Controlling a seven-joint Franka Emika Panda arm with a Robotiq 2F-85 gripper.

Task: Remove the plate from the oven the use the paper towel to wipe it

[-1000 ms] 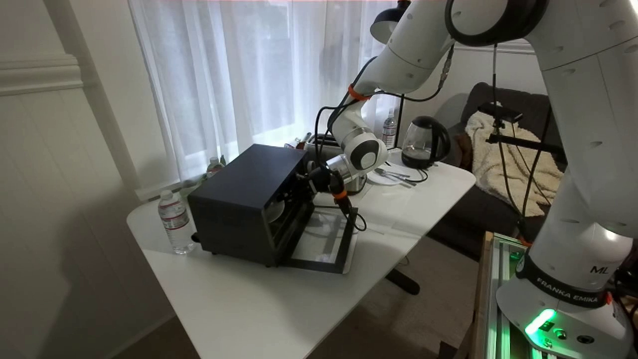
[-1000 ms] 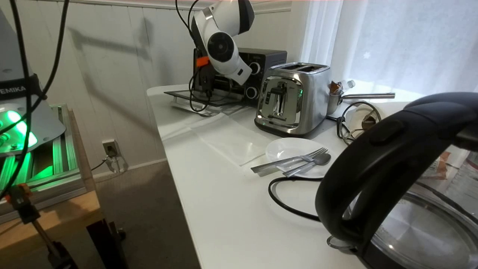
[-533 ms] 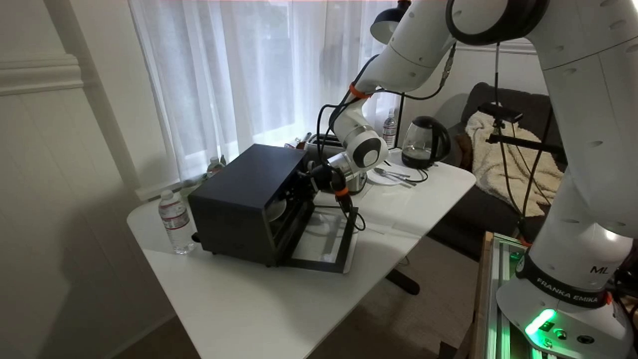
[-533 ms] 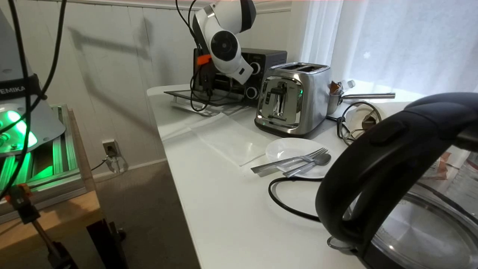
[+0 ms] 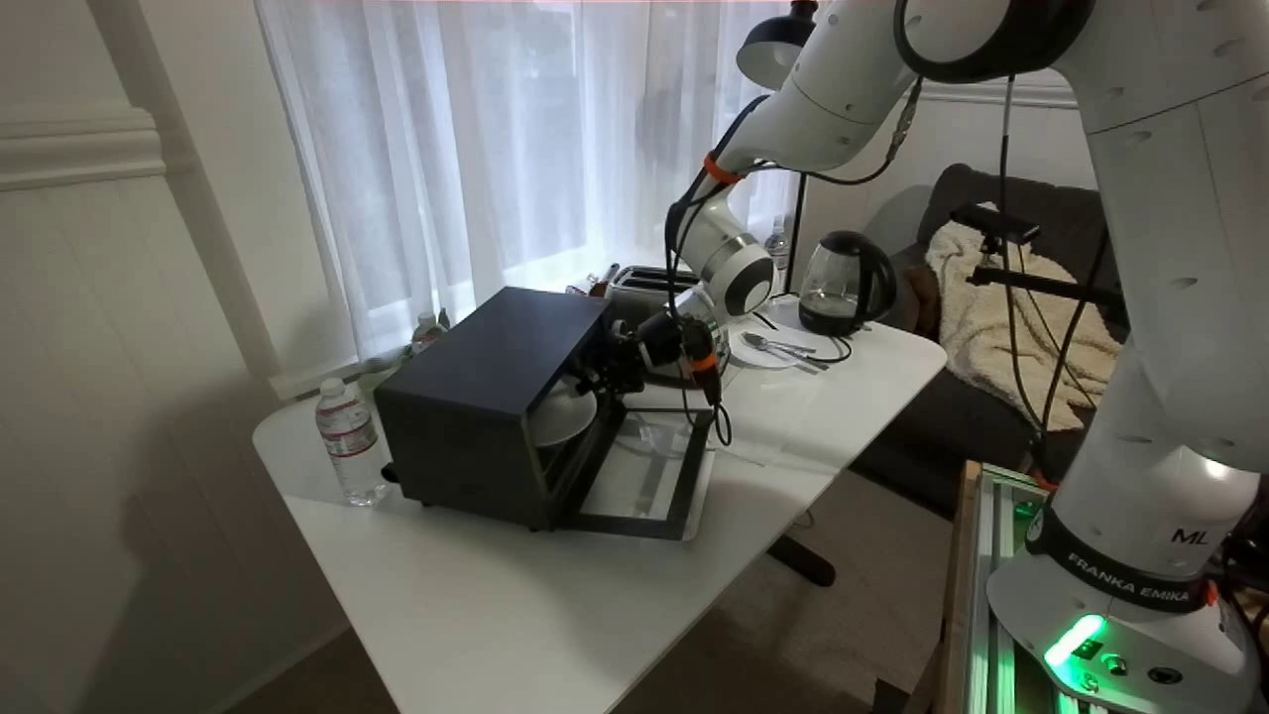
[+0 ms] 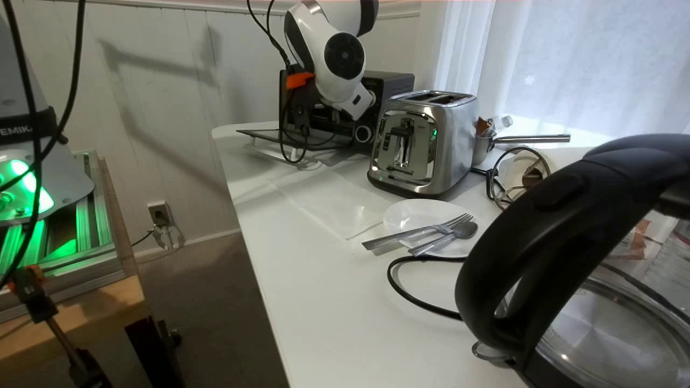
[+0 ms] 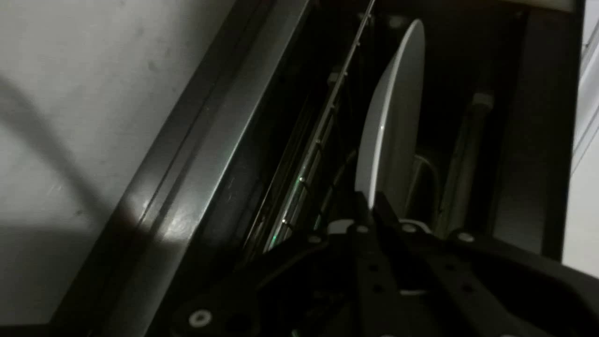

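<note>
- table (image 5: 476, 605): white; carries the lot; oven near one end;
- robot arm (image 5: 1170, 327): reaches over to the oven's front, wrist low, presumably to get level with the plate;
- oven (image 5: 486, 347): black, boxy; mouth faces the wrist;
- door (image 5: 634, 476): folded down in front, likely to leave the plate a way out;
- toaster (image 6: 426, 143): silver, just beside the oven; crowds the wrist, so a straight pull looks safer than a sideways one;
- kettle (image 5: 833, 288): well apart from the oven; not in play, I'd guess;
- sheet (image 6: 334, 202): pale, flat on the table; could be the paper towel, cannot tell;
- dish (image 6: 401, 213): near the kettle; keeps cutlery together;
- plate (image 7: 398, 117): in the oven's mouth, at an angle to the rack (image 7: 318, 140); looks raised off it; far-side contact unclear;
- pincer (image 7: 373, 203): narrow, pinching the plate's near rim, probably because that part is thin and closest; slim bite, so drooping is a risk; drawing out seems next; wiping not yet begun;
- fork (image 6: 426, 229), spoon (image 6: 463, 230): on the dish, handles past the rim, maybe for easy pickup
</note>
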